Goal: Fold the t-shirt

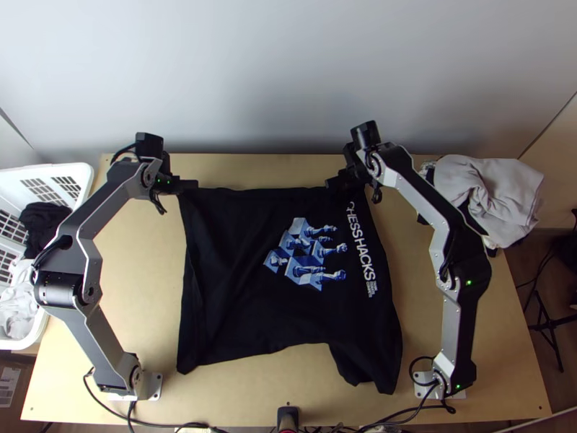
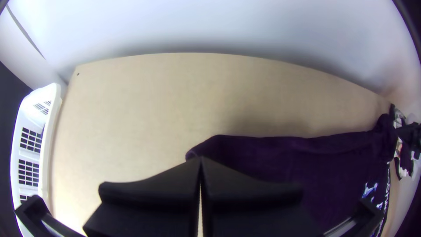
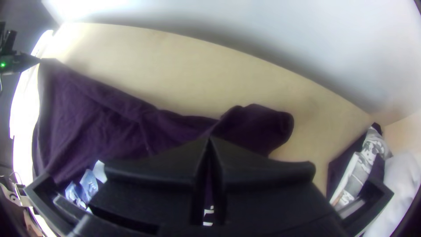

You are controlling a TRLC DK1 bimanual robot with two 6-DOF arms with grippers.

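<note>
The black t-shirt lies mostly spread, its blue and white print facing up, with a lengthwise crease on its left part. At its far left corner the left gripper is shut on the cloth; in the left wrist view the fingertips of the left gripper meet on the shirt's corner. Near the far right corner, the right gripper is shut on the far edge. In the right wrist view the tips of the right gripper pinch the shirt, and a flap of cloth lies beyond them.
A white basket holding dark and light cloth stands at the left. A pile of grey and black clothes lies at the table's far right corner. Bare wood of the table shows on both sides of the shirt. A wall stands behind.
</note>
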